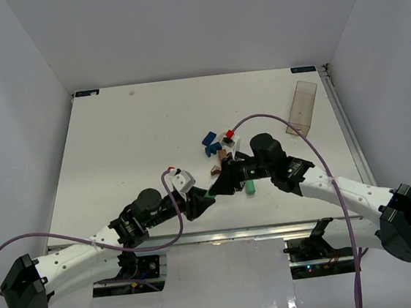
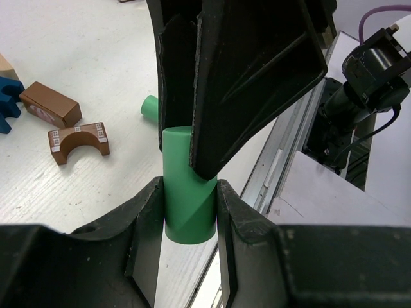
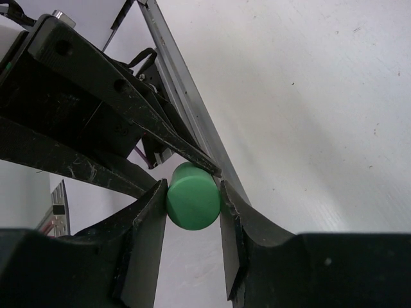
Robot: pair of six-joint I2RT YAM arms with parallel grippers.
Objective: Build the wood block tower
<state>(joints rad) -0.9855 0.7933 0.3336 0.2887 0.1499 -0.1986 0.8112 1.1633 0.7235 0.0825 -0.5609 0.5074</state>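
Observation:
A green cylinder (image 2: 186, 212) hangs above the table's near edge, held by both grippers at once. My left gripper (image 2: 188, 192) is shut on its lower part. My right gripper (image 3: 192, 196) is shut on its other end, with its black fingers (image 2: 257, 70) coming in from above. In the top view the two grippers meet at this cylinder (image 1: 210, 195). A second green cylinder (image 1: 250, 187) lies on the table nearby. The brown arch (image 2: 78, 142), a brown brick (image 2: 50, 104), a blue piece (image 2: 8, 96) and a tan piece (image 2: 5, 64) lie loose beyond.
A clear plastic box (image 1: 303, 107) lies at the back right. More blue pieces (image 1: 208, 137) sit mid-table. The metal rail of the table's near edge (image 2: 270, 160) runs just below the held cylinder.

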